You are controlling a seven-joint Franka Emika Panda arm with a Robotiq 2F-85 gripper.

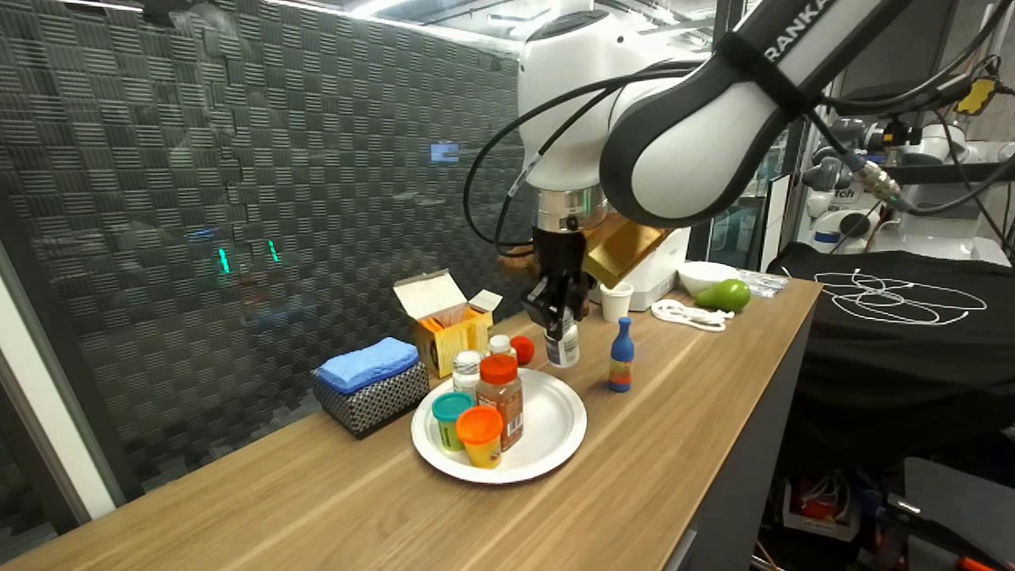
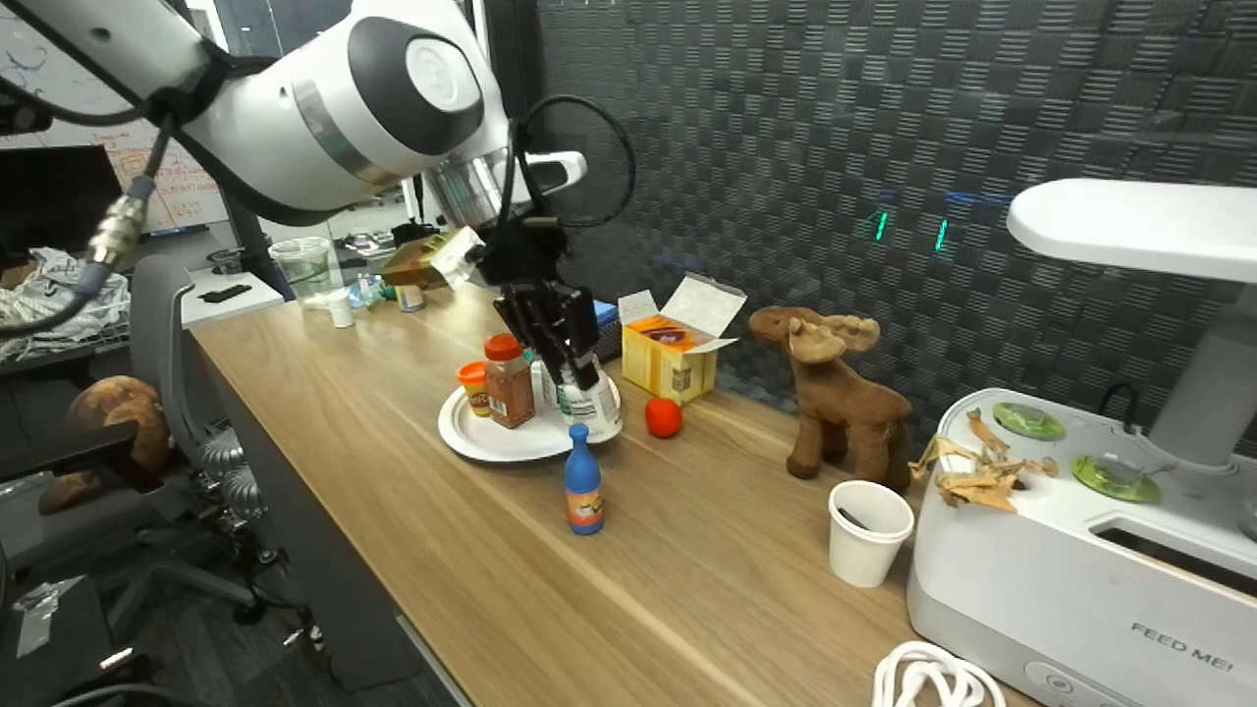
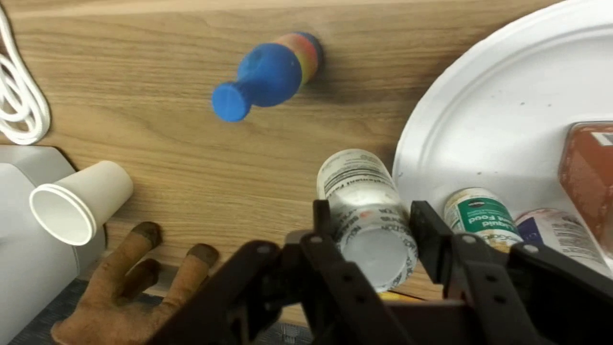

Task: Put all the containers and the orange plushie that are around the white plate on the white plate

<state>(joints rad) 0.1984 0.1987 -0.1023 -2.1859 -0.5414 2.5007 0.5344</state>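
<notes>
My gripper point(image 3: 372, 223) is shut on a white bottle point(image 3: 357, 179), its fingers on either side near the lid. In both exterior views this bottle point(image 1: 564, 349) hangs tilted below the gripper point(image 1: 558, 314), beside the white plate point(image 1: 555, 432); whether its base touches the table I cannot tell. On the plate stand a red-capped brown bottle point(image 1: 501, 396), a green cup point(image 1: 450, 428), an orange cup point(image 1: 481, 444) and two white bottles point(image 3: 479, 215). Off the plate lies the orange plushie point(image 2: 663, 417), a round red-orange lump. A blue bottle point(image 2: 583, 491) stands upright on the table near the plate.
Behind the plate are a yellow-orange box point(image 2: 678, 363) with raised flaps and a patterned box point(image 1: 373, 400) topped by blue cloth. A brown moose toy point(image 2: 845, 403), paper cups point(image 2: 869, 535), a white appliance point(image 2: 1061, 579) and a white cable point(image 1: 691, 315) sit farther along the table.
</notes>
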